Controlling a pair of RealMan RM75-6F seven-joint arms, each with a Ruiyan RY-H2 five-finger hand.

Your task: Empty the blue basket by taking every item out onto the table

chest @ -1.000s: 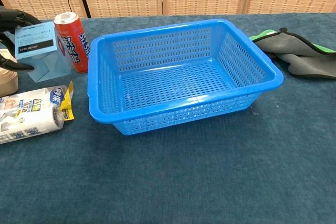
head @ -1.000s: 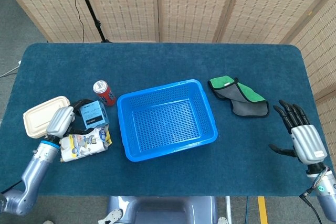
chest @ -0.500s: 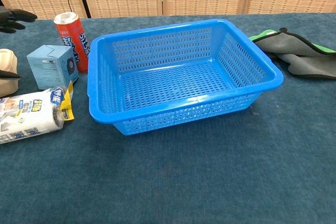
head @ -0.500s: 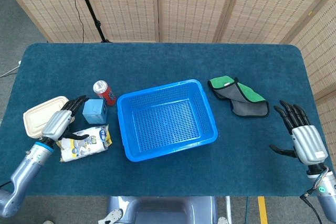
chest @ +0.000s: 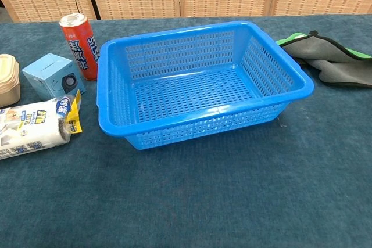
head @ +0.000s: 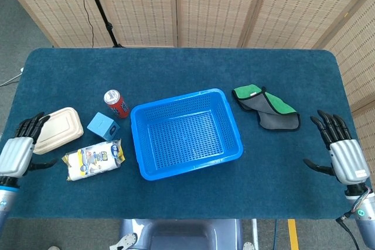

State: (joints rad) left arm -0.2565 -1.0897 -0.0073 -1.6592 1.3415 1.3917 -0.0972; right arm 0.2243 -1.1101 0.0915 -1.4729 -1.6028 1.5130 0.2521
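Since the blue basket [head: 186, 133] sits bare at the worktop [head: 176, 68] centre, the emptying looks finished: soda can [head: 116, 103], small blue box [head: 103, 126], white packet [head: 94, 160] and takeaway container [head: 57, 130] lie toward nine o'clock, folded cloth [head: 266, 108] toward two. Only the head view shows the left hand [head: 19, 150] and right hand [head: 342, 151], both spread wide, holding nothing.

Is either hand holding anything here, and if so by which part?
Nothing is held. The left hand and the right hand are both open, apart from every item, near the table's edges.
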